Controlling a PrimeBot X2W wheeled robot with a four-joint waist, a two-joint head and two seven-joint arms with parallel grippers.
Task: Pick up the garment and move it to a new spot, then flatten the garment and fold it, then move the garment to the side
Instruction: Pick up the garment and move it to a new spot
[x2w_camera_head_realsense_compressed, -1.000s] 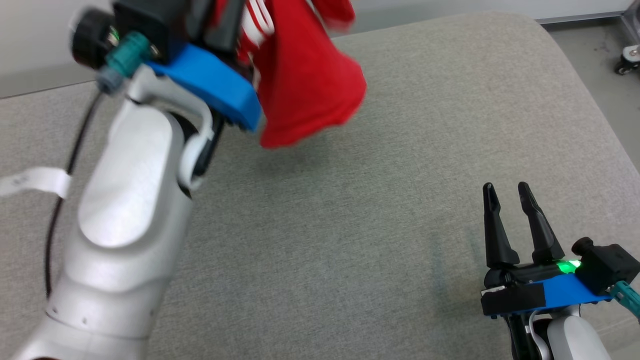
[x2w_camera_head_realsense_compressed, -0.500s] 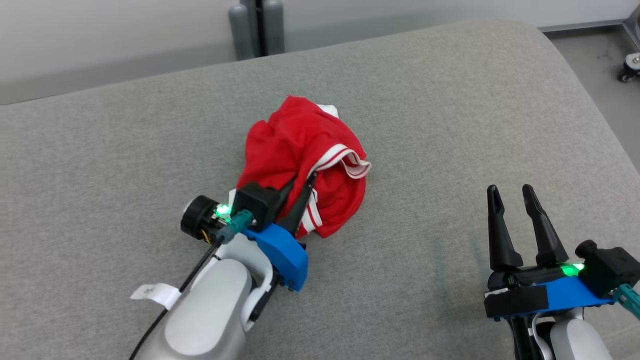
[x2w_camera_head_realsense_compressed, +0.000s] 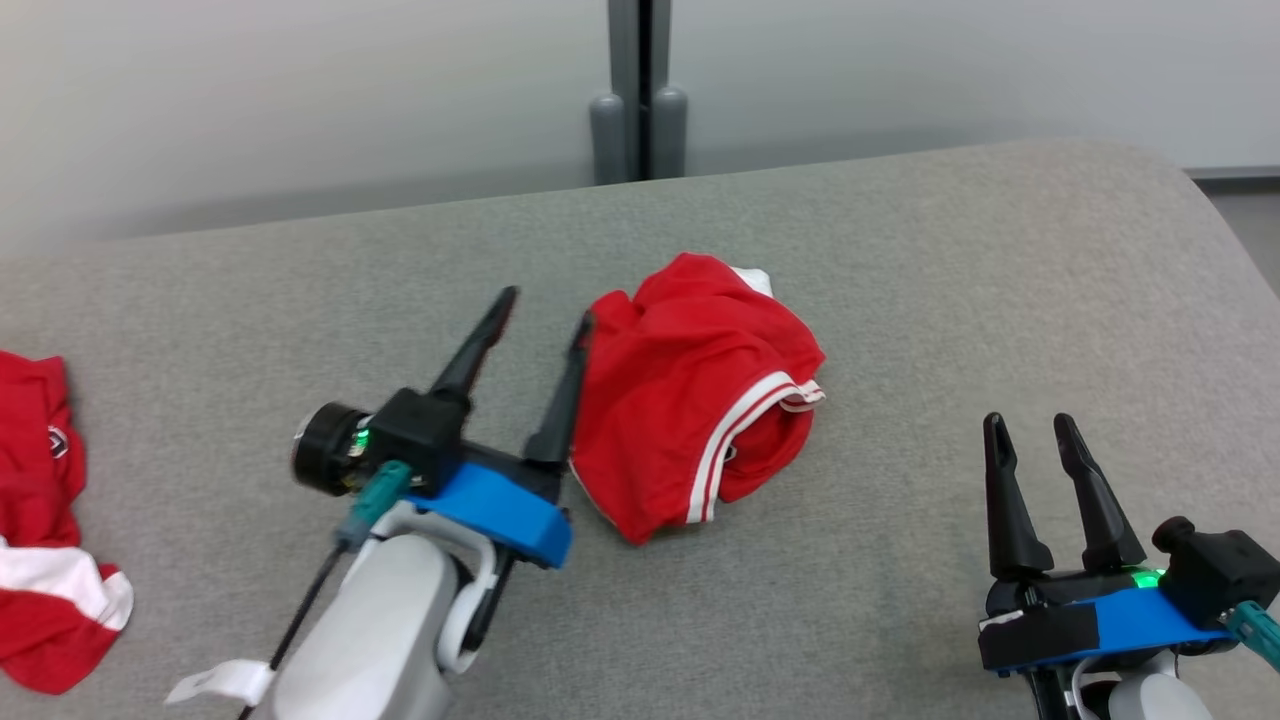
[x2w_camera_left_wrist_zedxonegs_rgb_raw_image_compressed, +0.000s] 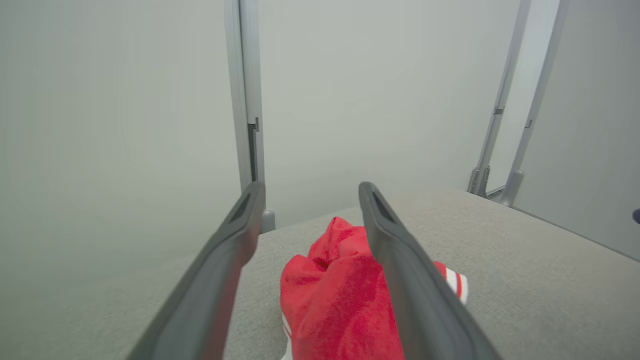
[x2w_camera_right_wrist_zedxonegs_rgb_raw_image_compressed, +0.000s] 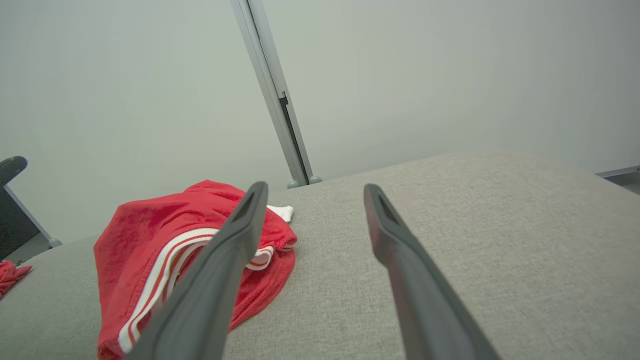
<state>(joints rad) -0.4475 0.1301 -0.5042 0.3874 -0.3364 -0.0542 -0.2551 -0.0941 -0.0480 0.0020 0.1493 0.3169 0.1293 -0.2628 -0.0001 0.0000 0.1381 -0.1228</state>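
Garment (x2w_camera_head_realsense_compressed: 690, 400): lying crumpled mid-desk (x2w_camera_head_realsense_compressed: 950, 260), red with white stripes.
Left jaws: standing wide open, holding nothing, one finger just beside the garment's edge.
Right jaws: gaping open, empty, waiting well apart from it.

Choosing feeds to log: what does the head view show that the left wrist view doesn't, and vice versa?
Head view adds: the right claw, open, and a second red garment at far left. Left wrist view adds: slanted metal posts at its right. Both: the left claw, open, beside the crumpled red garment on the grey desk.
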